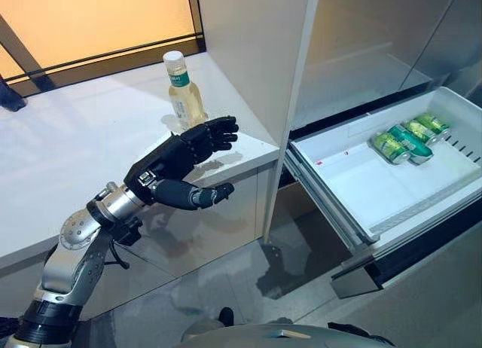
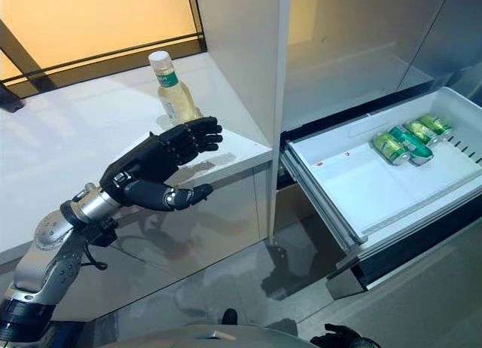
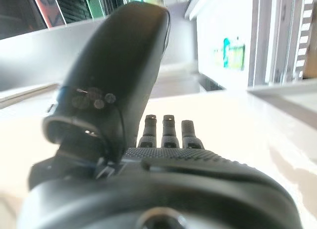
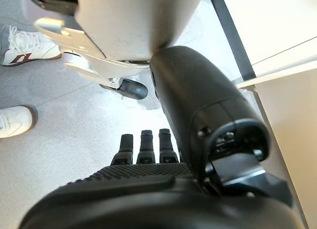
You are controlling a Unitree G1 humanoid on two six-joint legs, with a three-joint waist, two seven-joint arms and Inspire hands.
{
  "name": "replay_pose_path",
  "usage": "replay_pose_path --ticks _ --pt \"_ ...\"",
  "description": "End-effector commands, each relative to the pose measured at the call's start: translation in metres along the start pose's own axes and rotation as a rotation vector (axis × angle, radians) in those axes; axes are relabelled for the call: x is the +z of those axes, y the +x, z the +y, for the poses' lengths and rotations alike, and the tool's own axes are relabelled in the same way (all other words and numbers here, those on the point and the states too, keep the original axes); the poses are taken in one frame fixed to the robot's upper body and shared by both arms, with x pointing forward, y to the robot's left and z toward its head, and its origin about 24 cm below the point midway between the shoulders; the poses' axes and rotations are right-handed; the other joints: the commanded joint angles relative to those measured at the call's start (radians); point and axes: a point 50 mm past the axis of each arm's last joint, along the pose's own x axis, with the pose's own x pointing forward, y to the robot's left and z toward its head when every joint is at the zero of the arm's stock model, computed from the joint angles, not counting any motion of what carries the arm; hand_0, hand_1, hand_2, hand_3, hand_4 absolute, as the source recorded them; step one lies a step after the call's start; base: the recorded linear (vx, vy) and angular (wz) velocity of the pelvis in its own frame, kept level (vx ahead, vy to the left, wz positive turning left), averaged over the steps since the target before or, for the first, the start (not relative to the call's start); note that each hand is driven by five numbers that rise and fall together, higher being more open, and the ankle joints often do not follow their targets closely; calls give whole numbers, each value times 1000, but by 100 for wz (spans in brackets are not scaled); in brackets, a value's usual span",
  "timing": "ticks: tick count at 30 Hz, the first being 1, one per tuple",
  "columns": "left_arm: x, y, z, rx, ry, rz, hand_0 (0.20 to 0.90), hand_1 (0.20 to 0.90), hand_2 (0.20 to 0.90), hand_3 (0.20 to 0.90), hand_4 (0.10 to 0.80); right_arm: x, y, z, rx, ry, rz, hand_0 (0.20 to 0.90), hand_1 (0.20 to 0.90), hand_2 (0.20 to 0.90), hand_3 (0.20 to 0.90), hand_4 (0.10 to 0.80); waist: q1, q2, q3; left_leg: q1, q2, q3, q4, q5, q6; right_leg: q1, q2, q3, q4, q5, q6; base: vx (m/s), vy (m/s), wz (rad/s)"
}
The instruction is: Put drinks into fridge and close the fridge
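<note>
While the left hand [image 1: 183, 161] hovers with fingers apart and empty, the bottle [image 1: 184, 92] stands upright on the bench [image 1: 68, 152] just beyond its knuckles, not yet gripped. Well off to the hand's right, the fridge drawer [image 1: 354, 178] sits pulled out with four green cans [image 1: 409, 140] inside. Reaching in too fast could tip the bottle against the cabinet wall. The right hand [image 4: 163, 154] hangs low over the floor, fingers straight, empty.
</note>
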Motion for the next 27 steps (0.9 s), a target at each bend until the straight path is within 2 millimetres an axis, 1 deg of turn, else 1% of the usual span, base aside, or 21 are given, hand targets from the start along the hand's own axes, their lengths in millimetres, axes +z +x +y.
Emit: replay_pose_path --ticks 1,4,10,17,27 --pt "38 0 15 77 152 -207 900 900 900 900 800 0 0 -1 13 31 -11 900 900 900 900 800 15 14 -35 -6 -25 -28 1 -74 20 -85 -17 13 20 76 59 6 -5 4" --pt "36 -6 23 155 177 -191 900 900 900 900 800 -1 -1 -3 12 34 -8 900 900 900 900 800 16 15 -36 -4 -25 -29 1 -75 19 -82 -17 12 20 74 59 13 -2 4" --pt "39 -20 33 286 213 -201 900 900 900 900 800 -2 -1 -5 9 35 -2 900 900 900 900 800 21 16 -38 -4 -24 -33 1 -74 16 -79 -16 9 19 72 59 3 0 1" --pt "32 -31 38 400 266 -156 900 900 900 900 800 -1 -1 -6 4 44 0 900 900 900 900 800 26 15 -37 -6 -26 -39 1 -72 14 -78 -17 4 19 70 57 5 5 5" --pt "36 -48 51 628 325 -182 900 900 900 900 800 -3 -2 -6 9 54 2 900 900 900 900 800 32 8 -39 -8 -29 -49 1 -70 12 -78 -17 -3 18 69 58 1 0 0"
